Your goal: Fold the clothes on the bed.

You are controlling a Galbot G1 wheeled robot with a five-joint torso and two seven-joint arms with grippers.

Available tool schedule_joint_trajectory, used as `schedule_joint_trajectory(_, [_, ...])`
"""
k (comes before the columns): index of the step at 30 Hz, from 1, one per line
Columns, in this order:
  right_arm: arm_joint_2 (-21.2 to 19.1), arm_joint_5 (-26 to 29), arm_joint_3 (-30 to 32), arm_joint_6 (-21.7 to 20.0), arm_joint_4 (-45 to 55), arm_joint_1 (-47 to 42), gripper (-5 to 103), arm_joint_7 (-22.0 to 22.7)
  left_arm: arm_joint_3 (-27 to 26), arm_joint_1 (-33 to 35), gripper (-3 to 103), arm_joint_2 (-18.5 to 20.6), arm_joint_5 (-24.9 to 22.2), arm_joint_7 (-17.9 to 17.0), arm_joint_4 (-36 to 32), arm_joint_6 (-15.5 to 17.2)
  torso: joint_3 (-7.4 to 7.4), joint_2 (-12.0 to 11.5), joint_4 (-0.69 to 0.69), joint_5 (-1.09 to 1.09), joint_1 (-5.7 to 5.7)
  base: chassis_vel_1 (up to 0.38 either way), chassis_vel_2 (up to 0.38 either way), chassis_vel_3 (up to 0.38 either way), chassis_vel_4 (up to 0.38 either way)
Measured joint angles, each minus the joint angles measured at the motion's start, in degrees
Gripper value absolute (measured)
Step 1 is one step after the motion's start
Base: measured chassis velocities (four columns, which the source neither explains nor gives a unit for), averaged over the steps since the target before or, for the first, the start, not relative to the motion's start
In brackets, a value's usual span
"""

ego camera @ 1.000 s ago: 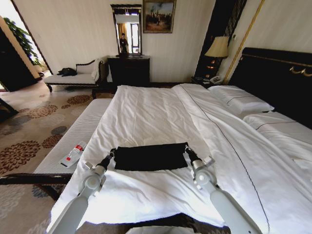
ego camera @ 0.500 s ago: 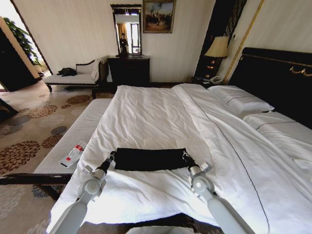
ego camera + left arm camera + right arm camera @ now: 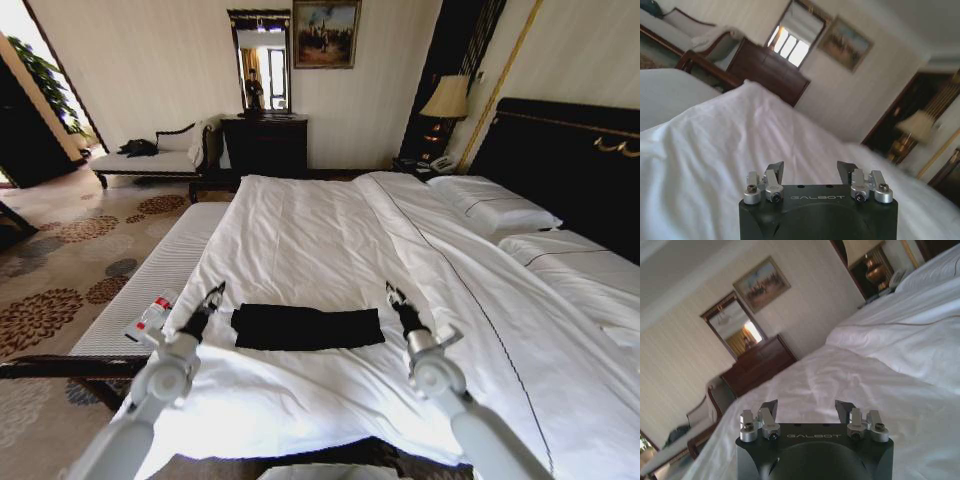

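T-shirt: folded black strip on bed; soft, light, limp — take its end corners.
Left gripper: open, beside T-shirt's left end.
Right gripper: open, beside right end.

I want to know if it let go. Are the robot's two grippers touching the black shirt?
Apart. In the head view, white sheet shows between the left gripper and the black shirt, and between the right gripper and the shirt. Both wrist views show open fingers holding nothing.

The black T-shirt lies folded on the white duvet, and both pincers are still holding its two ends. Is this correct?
Not quite. The black T-shirt does lie folded on the white duvet, but the head view shows the left pincer and right pincer open, off its ends.
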Motion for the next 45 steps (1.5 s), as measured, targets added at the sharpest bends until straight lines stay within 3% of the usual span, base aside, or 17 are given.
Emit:
schedule_joint_trajectory(1, [-0.41, 0.82, -0.88, -2.11, -0.39, 1.43, 65, 1.51, 0.9, -1.52, 66, 0.58, 0.51, -1.37, 0.36, 1.98, 0.0, 0.0, 0.0, 0.0, 0.0, 0.0, 0.0, 0.0, 0.0])
schedule_joint_trajectory(4, [-1.79, 3.63, -7.44, -12.61, -3.67, 9.38, 82, 9.9, 7.24, -9.07, 81, 3.09, 3.25, -5.84, 2.97, 10.46, 0.01, -0.01, 0.0, 0.01, 0.01, 0.0, 0.0, 0.0, 0.0])
schedule_joint_trajectory(6, [-1.83, 3.79, -8.67, -14.1, -4.35, 10.57, 82, 10.96, 8.53, -10.29, 81, 3.37, 3.48, -6.61, 3.51, 12.19, 0.01, 0.0, 0.0, 0.02, 0.02, 0.0, 0.0, 0.0, 0.0])
schedule_joint_trajectory(9, [-1.11, 5.74, -14.96, -22.65, -7.64, 16.69, 97, 18.15, 16.74, -15.4, 97, 3.81, 4.47, -10.81, 6.51, 21.49, 0.01, -0.01, 0.0, 0.0, 0.02, 0.0, 0.0, 0.0, 0.0])
schedule_joint_trajectory(11, [-0.89, 6.24, -15.7, -23.77, -7.97, 17.34, 99, 19.32, 17.89, -15.85, 99, 3.84, 4.76, -11.43, 6.78, 22.59, 0.01, -0.01, 0.0, 0.0, 0.02, 0.0, 0.0, 0.0, 0.0])
schedule_joint_trajectory(15, [-0.27, 10.32, -18.66, -30.1, -8.75, 18.87, 100, 26.9, 23.51, -16.35, 100, 5.03, 7.38, -15.12, 6.35, 27.98, 0.01, -0.01, 0.0, 0.02, 0.02, 0.0, 0.0, 0.0, 0.0])
schedule_joint_trajectory(21, [-1.68, 11.06, -18.66, -32.6, -6.7, 15.61, 100, 29.75, 23.51, -13.12, 100, 7.95, 8.36, -16.53, 3.66, 29.82, -0.01, -0.01, 0.0, 0.01, 0.0, 0.0, 0.0, 0.0, 0.0])
schedule_joint_trajectory(28, [-4.68, 10.35, -16.76, -31.73, -1.12, 9.78, 100, 30.47, 20.0, -5.67, 100, 12.55, 7.43, -18.91, -2.83, 30.28, -0.01, 0.0, -0.01, 0.01, 0.0, 0.0, 0.0, 0.0, 0.0])
schedule_joint_trajectory(32, [-6.88, 8.69, -14.46, -30.51, 4.66, 2.83, 100, 31.68, 17.25, 4.53, 100, 15.36, 8.27, -21.19, -7.78, 30.22, -0.02, 0.0, 0.0, 0.02, 0.0, 0.0, 0.0, 0.0, 0.0])
schedule_joint_trajectory(37, [-8.96, 6.86, -12.29, -29.71, 13.48, -4.6, 100, 33.42, 13.74, 12.59, 100, 16.87, 9.09, -22.27, -14.21, 28.92, -0.02, 0.01, 0.0, 0.01, -0.02, 0.0, 0.0, 0.0, 0.0])
schedule_joint_trajectory(40, [-8.87, 8.27, -11.57, -29.71, 16.19, -3.72, 100, 34.44, 12.1, 10.92, 100, 16.86, 5.48, -22.66, -16.27, 28.76, -0.03, 0.02, -0.01, 0.01, -0.03, 0.0, 0.0, 0.0, 0.0])
schedule_joint_trajectory(42, [-8.33, 10.76, -11.26, -29.83, 16.59, 0.65, 100, 35.14, 11.37, 5.17, 100, 16.98, 1.49, -22.71, -16.17, 28.89, -0.02, 0.02, 0.0, 0.01, -0.03, 0.0, 0.0, 0.0, 0.0])
schedule_joint_trajectory(43, [-8.33, 10.76, -11.26, -29.83, 16.59, 0.65, 100, 35.14, 11.37, 5.17, 100, 16.98, 1.49, -22.71, -16.17, 28.89, -0.02, 0.02, 0.0, 0.01, -0.03, 0.0, 0.0, 0.0, 0.0])
schedule_joint_trajectory(45, [-8.03, 11.95, -11.75, -29.97, 14.22, 5.97, 100, 34.73, 12.36, -1.43, 100, 17.13, -0.81, -21.95, -13.69, 28.98, -0.01, 0.02, 0.0, 0.01, -0.01, 0.0, 0.0, 0.0, 0.0])
